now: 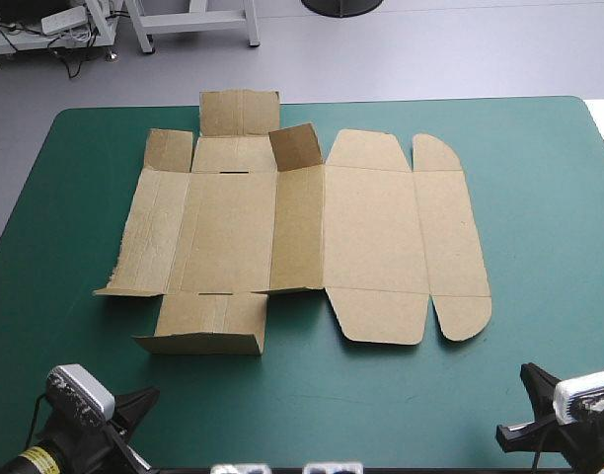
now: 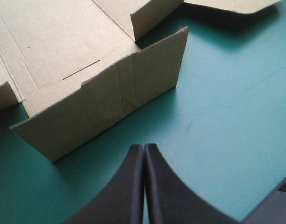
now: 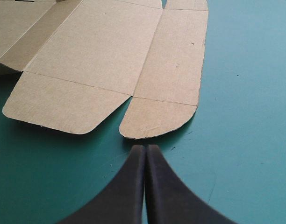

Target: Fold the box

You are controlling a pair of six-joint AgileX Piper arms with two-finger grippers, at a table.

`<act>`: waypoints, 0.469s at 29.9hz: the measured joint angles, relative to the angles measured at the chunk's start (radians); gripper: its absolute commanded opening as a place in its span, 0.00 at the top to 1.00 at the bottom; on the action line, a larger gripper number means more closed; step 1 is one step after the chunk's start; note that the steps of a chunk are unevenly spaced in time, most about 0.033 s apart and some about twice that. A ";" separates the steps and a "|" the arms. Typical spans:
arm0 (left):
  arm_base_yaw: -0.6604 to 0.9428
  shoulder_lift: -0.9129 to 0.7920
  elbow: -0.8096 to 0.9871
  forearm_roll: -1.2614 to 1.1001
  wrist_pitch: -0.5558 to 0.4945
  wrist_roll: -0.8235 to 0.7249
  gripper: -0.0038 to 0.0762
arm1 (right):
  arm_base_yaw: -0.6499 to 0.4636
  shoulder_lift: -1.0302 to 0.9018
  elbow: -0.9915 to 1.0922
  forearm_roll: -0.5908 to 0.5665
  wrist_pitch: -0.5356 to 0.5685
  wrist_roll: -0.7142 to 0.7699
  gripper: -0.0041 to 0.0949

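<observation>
Hardly begun, judging by the box (image 1: pixel 371 237): spread as a cut brown sheet around the middle of the teal-green cover (image 1: pixel 539 197), reaching the table's far edge, most panels lying flat.

On the left half, a little lift already: near end flap (image 1: pixel 203 324) tilted up off the cover, far end flap (image 1: pixel 241 112) standing up likewise, and two small corner flaps (image 1: pixel 297 148) raised beside it, the right one leaning in over the base. Nothing tucked, no wall locked into another.

On the right half, wide lid panel (image 3: pixel 101 46) and its outer strip flat on the cover, rounded tab (image 3: pixel 157 119) at the near right corner flat too.

Left to do, then, nearly everything: side walls raised, end flaps folded over and tucked, tray formed.

Left gripper (image 2: pixel 144 147) closed to a point, empty, low over bare cover near the table's near edge, just short of the tilted near end flap and not touching it.

Right gripper (image 3: pixel 145 147) also pressed together on nothing, aimed at the rounded tab, tips close to its edge but apart from it.
</observation>
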 measured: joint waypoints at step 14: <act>0.000 0.247 -0.092 0.142 -0.268 -0.071 0.97 | 0.000 0.257 -0.026 0.000 -0.095 -0.028 0.97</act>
